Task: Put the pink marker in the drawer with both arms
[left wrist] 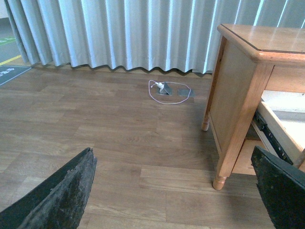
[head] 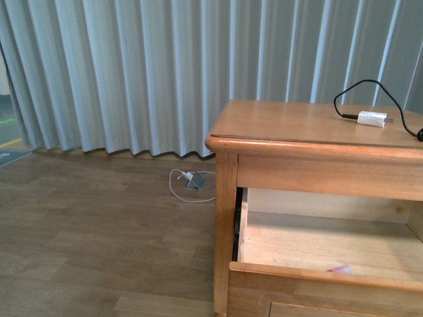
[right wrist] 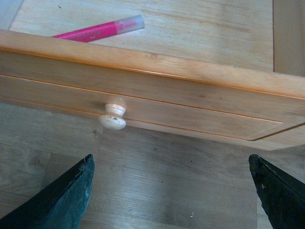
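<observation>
Right gripper point(right wrist: 170, 158) spread before drawer point(right wrist: 190, 95); pink marker point(right wrist: 97, 30) lies inside, apparently near front.

The drawer point(head: 310, 272), the upper one of the honey-coloured cabinet, stands pulled well out at 4 o'clock in the front view, its pale wood floor showing. Its recessed panel front carries 1 round pale knob point(right wrist: 113, 117), slightly scuffed. The pink marker point(right wrist: 97, 29) lies flat on that floor just behind the front panel, slanted to it, with a bright pink barrel and a translucent cap end. Its other end is hidden by the rim. In the front view only a pink sliver shows at 5 o'clock. The left gripper point(left wrist: 171, 157) and right gripper point(right wrist: 170, 162) each spread 2 black fingers wide, holding nothing.
</observation>
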Robot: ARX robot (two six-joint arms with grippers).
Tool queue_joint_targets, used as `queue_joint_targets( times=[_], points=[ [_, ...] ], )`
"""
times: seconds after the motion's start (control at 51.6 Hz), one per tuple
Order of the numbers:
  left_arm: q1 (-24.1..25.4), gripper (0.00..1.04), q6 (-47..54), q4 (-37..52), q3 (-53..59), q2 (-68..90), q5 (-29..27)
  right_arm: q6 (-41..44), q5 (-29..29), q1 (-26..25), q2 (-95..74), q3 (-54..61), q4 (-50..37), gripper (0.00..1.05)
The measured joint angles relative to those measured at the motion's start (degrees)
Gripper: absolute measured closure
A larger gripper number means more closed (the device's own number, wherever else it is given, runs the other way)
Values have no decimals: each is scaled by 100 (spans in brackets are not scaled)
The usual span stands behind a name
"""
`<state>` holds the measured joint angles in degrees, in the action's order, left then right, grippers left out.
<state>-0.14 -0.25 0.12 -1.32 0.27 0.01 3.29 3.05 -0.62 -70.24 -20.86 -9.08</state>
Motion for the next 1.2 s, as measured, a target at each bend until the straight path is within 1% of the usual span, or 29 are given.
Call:
queue_joint_targets(
  times=[0.232, 0.368, 0.542, 0.581, 0.91, 1.201],
  points=[
    [0, 6, 0, 0, 0, 0, 0, -20, -275, 144, -1578, -437, -1106, 8],
    [0, 6, 0, 0, 0, -2, 0, -195, -466, 205, -2247, -645, -1587, 8],
    [0, 6, 2, 0, 0, -2, 0, -450, -643, 326, -3025, -1213, -2249, 8],
    [0, 6, 2, 0, 0, -2, 0, -511, -761, 369, -3226, -1401, -2374, 8],
    [0, 6, 0, 0, 0, -2, 0, -763, -1325, 531, -4404, -2549, -3132, 8],
    [0, 6, 2, 0, 0, -2, 0, -879, -1596, 601, -5036, -3375, -3276, 8]
  ],
)
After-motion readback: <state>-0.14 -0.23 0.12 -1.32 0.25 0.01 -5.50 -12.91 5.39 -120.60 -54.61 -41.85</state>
